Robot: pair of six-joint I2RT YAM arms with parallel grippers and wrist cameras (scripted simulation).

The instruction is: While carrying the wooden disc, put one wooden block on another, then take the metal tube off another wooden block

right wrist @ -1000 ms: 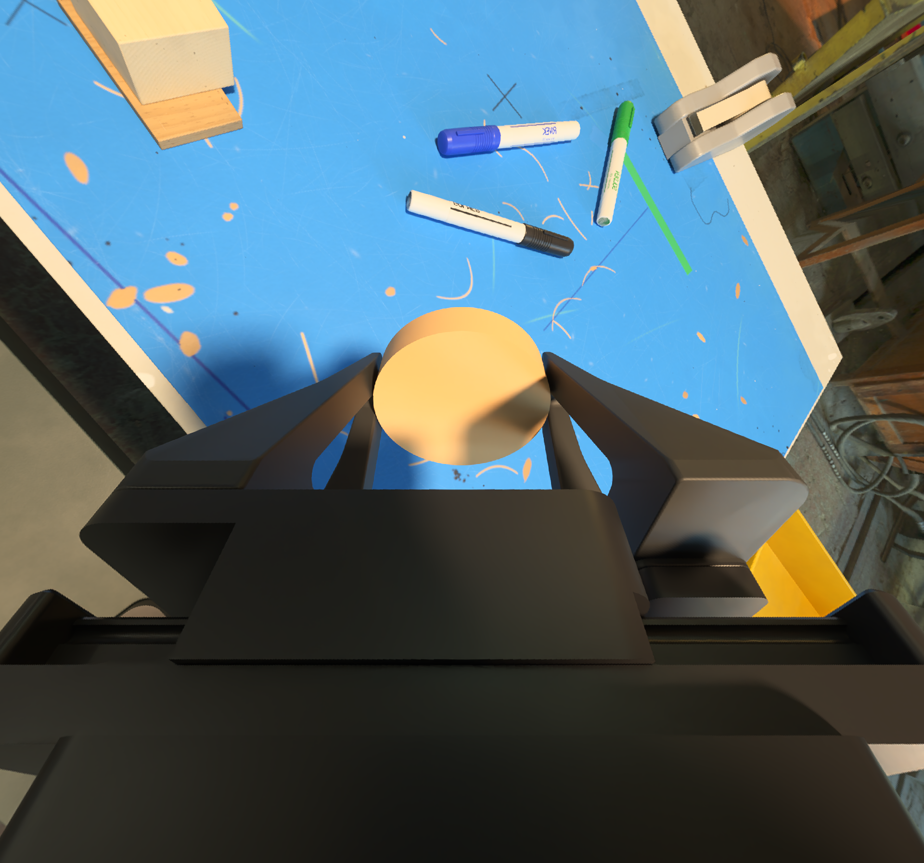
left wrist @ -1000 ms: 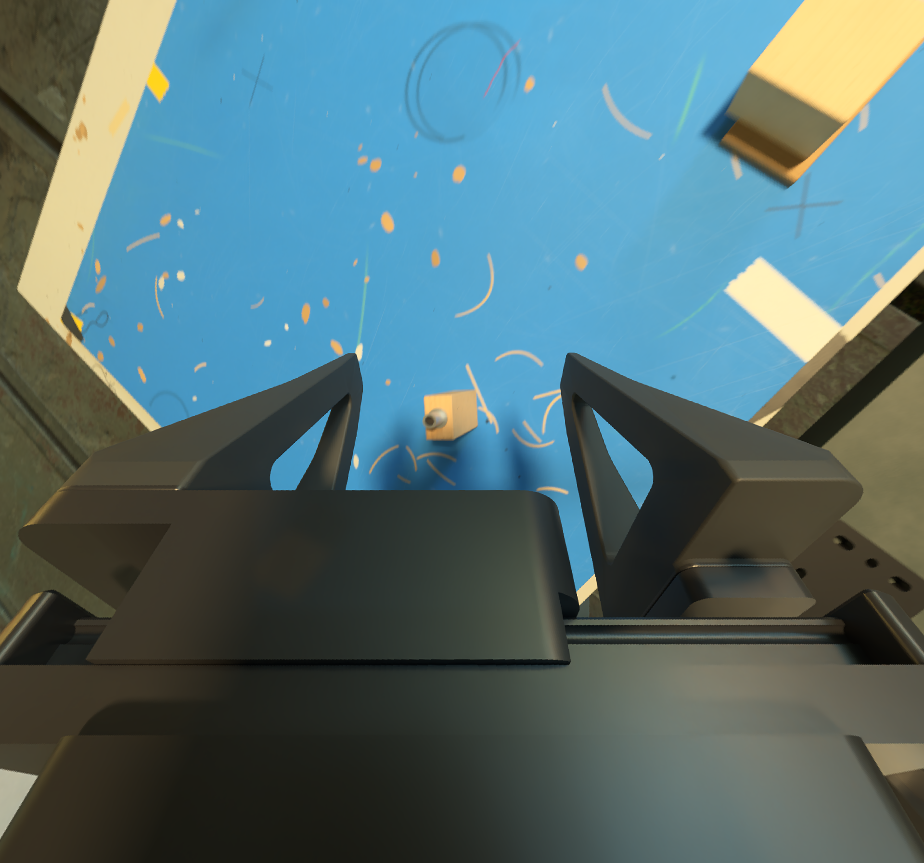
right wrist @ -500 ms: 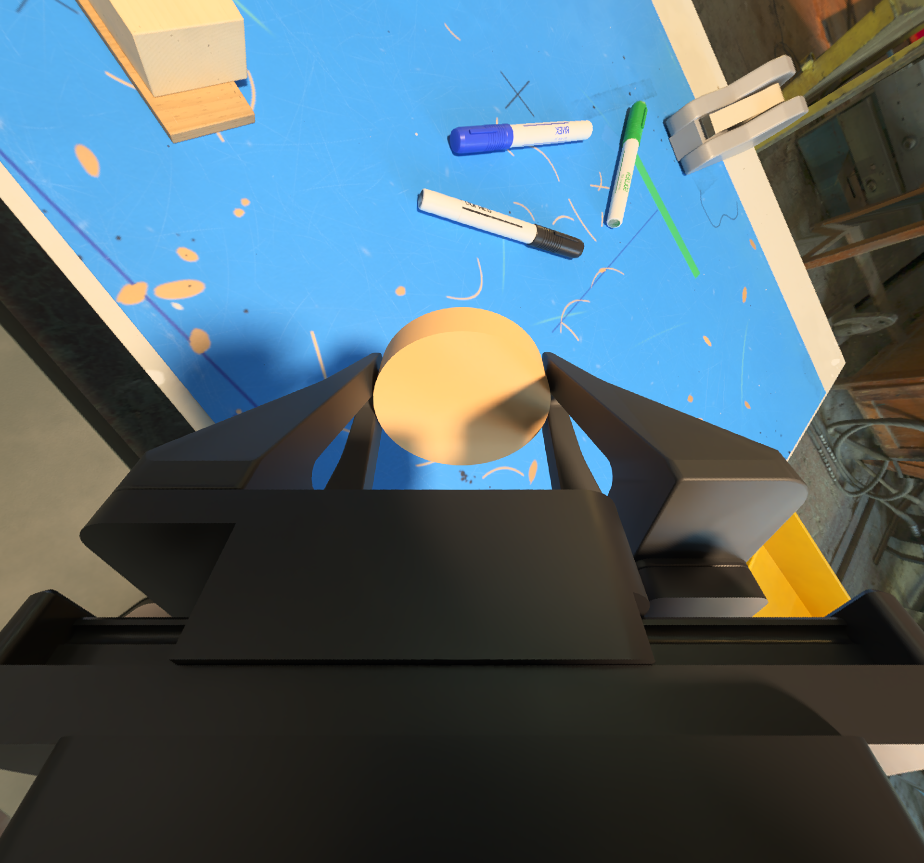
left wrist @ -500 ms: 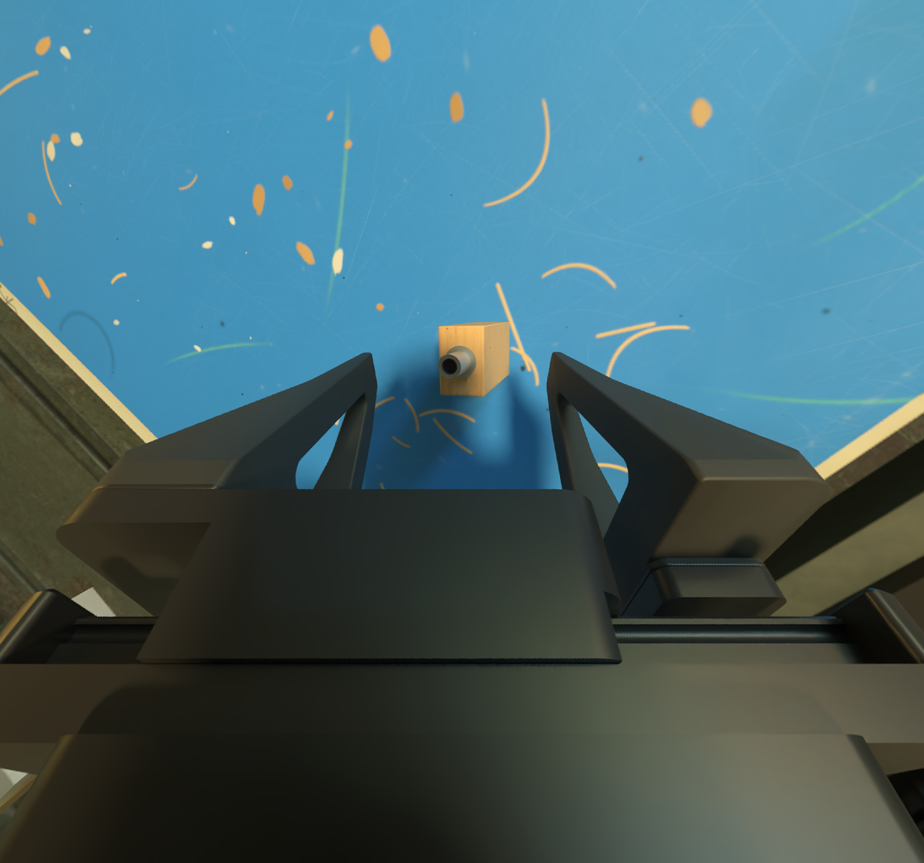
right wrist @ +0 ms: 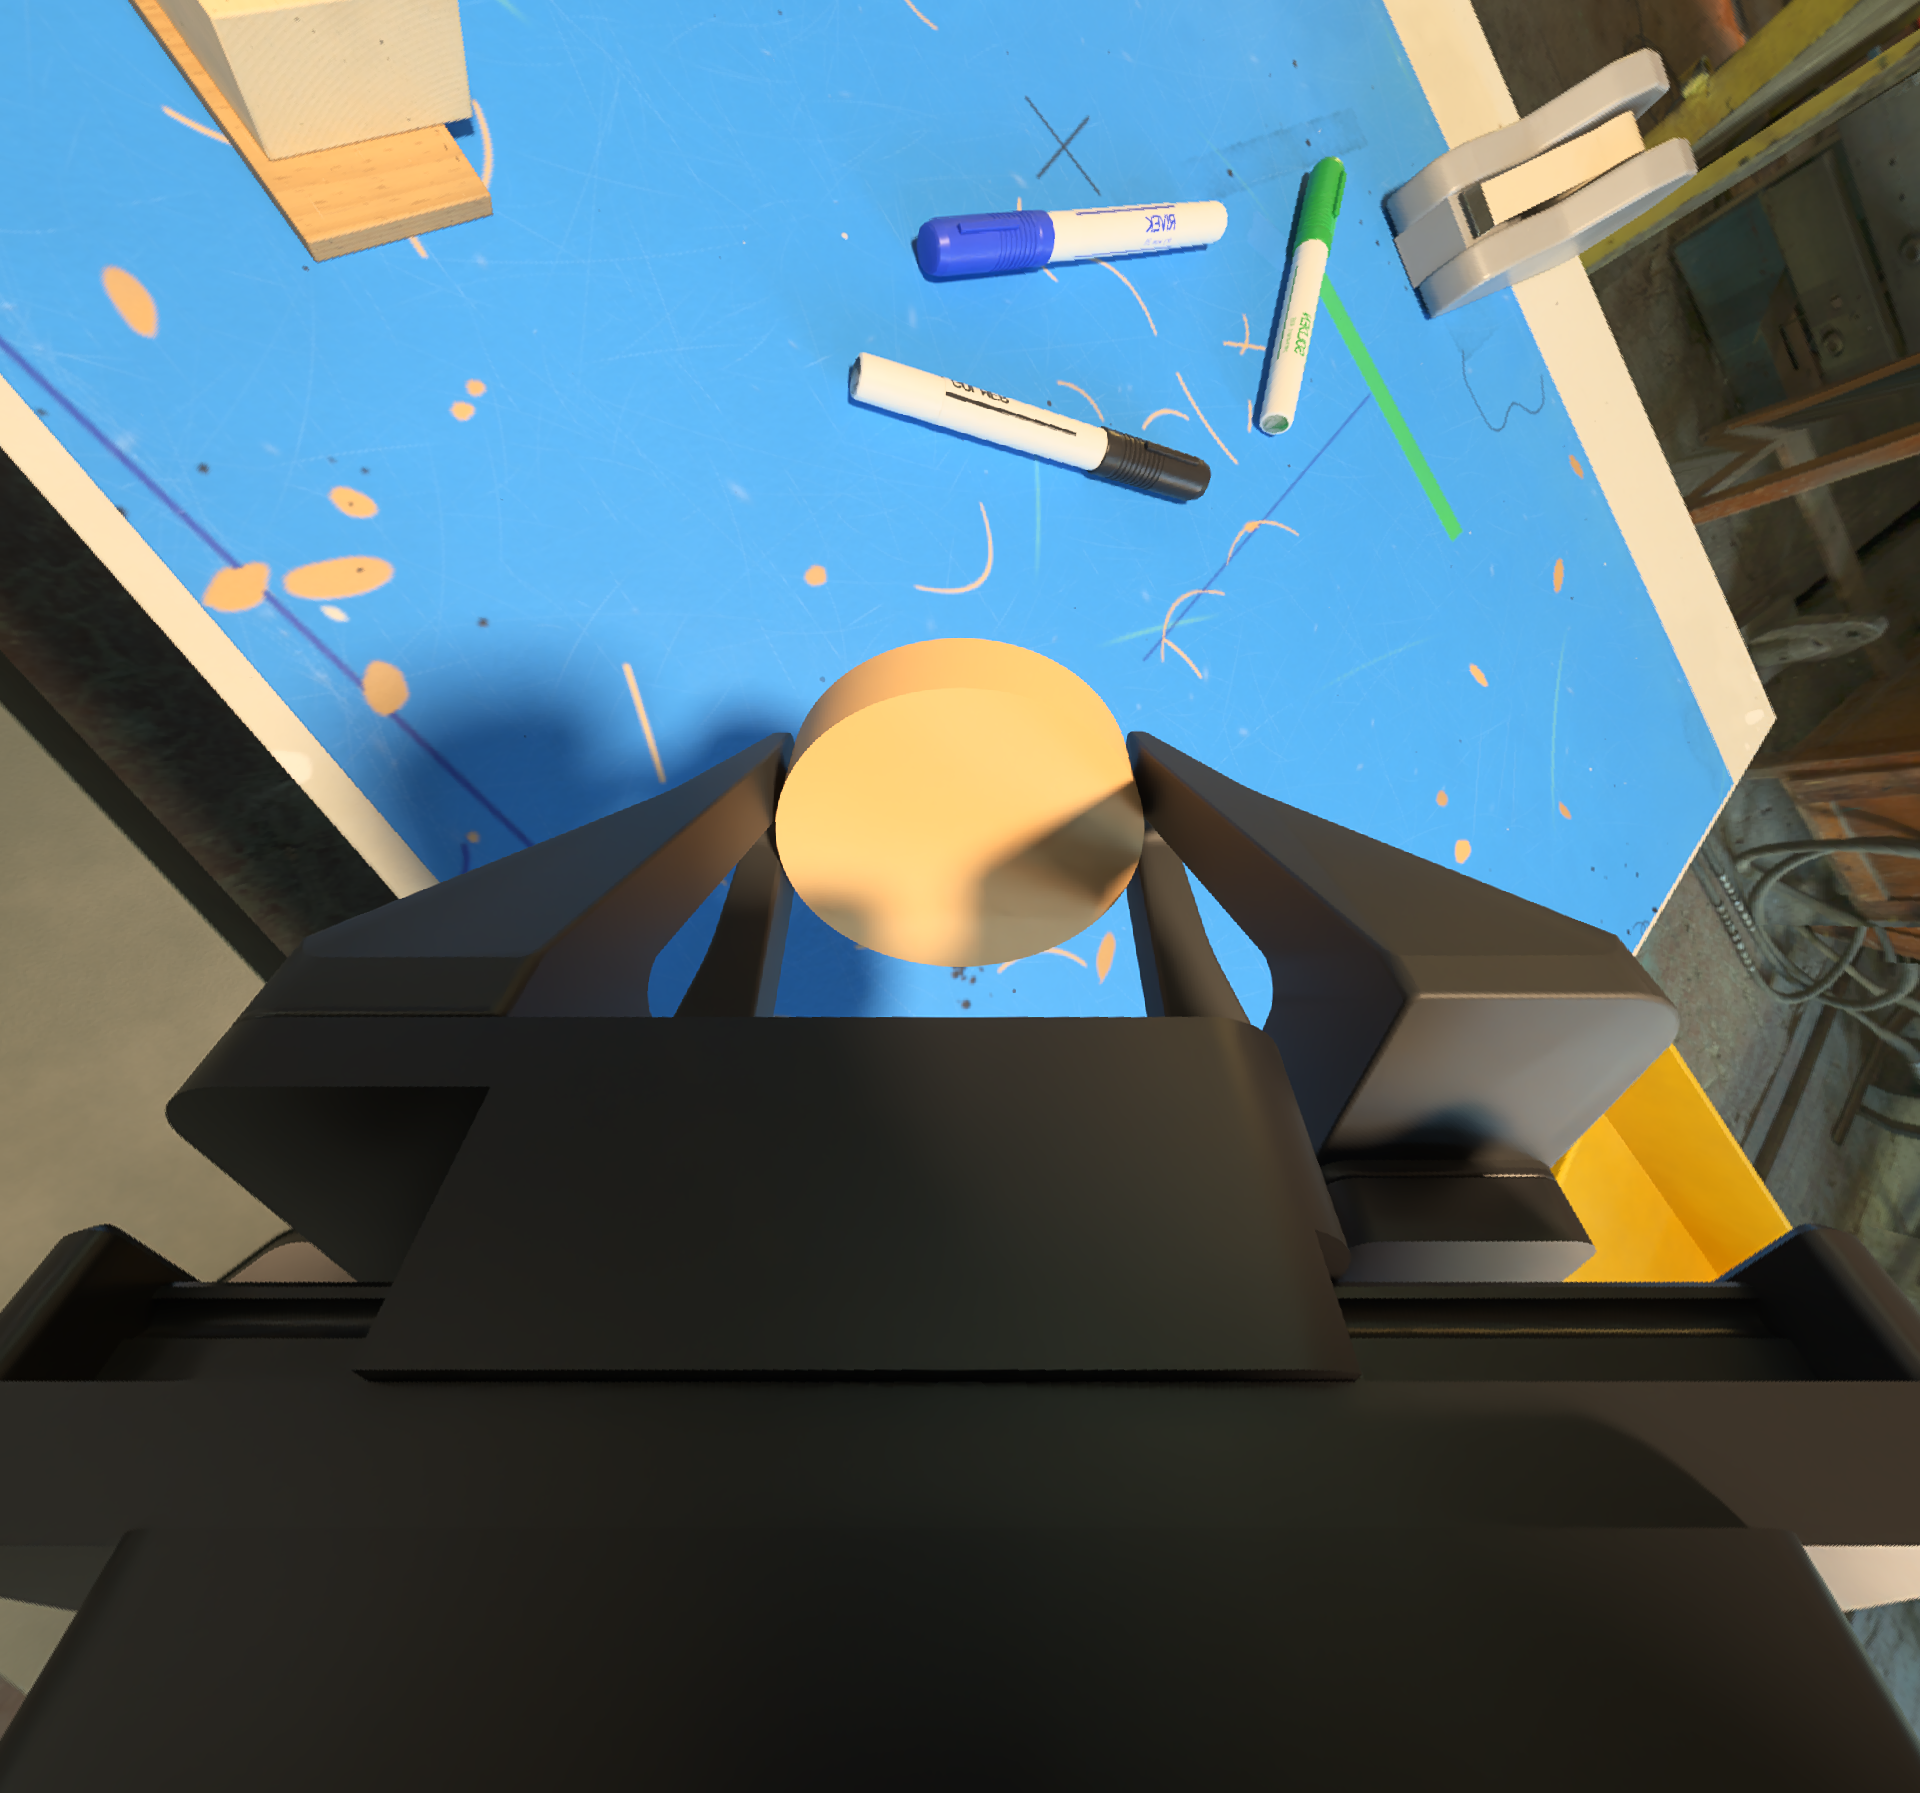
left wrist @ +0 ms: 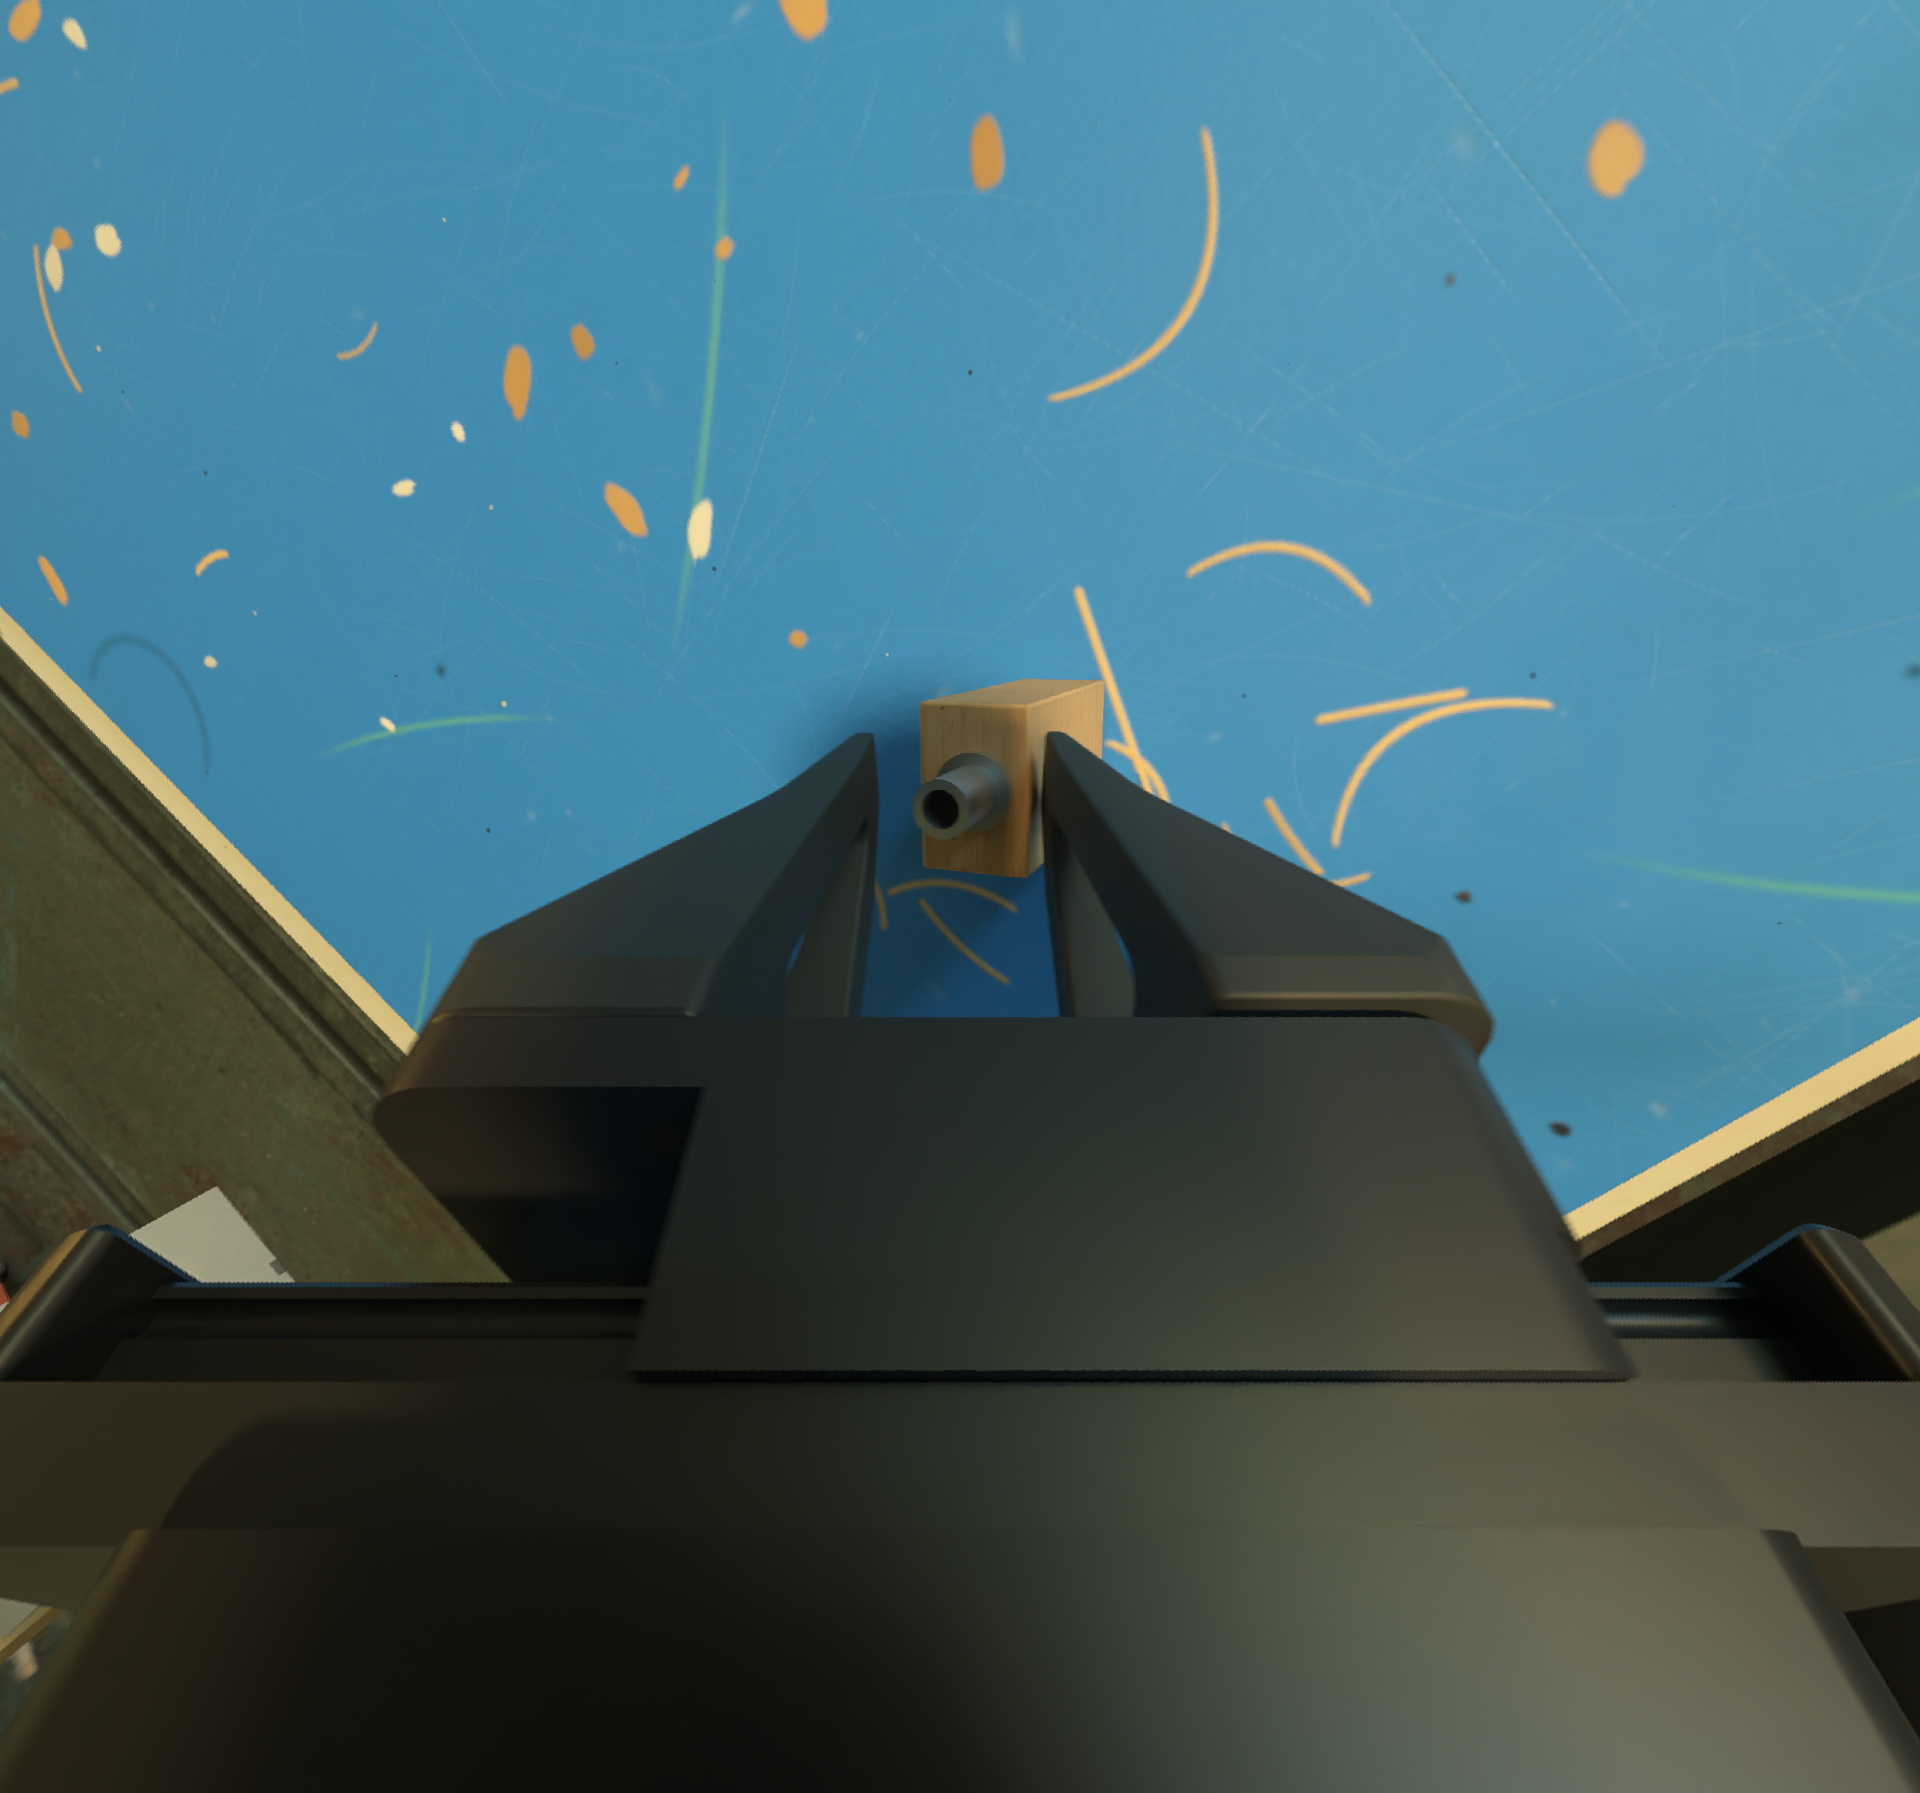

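Observation:
In the left wrist view a small wooden block (left wrist: 971,727) stands on the blue table (left wrist: 1351,289) with a grey metal tube (left wrist: 961,798) upright on top of it. My left gripper (left wrist: 958,746) hangs right over it, its fingers on either side of the tube with a small gap on each side, so it is open. In the right wrist view my right gripper (right wrist: 956,756) is shut on the round wooden disc (right wrist: 956,808) and holds it above the table. A pale wooden block (right wrist: 312,8) lies on a flat wooden block (right wrist: 384,195) at the top left.
Three markers lie beyond the disc: blue-capped (right wrist: 1070,237), black-capped (right wrist: 1029,429) and green (right wrist: 1299,299). A grey clamp (right wrist: 1538,174) grips the table's right edge. A yellow bin (right wrist: 1662,1172) sits below that edge. The table's corner edges (left wrist: 208,839) run close to the small block.
My left gripper has swung over the small block, come down on it and narrowed its fingers around the tube. My right gripper holds the disc and has drifted only slightly.

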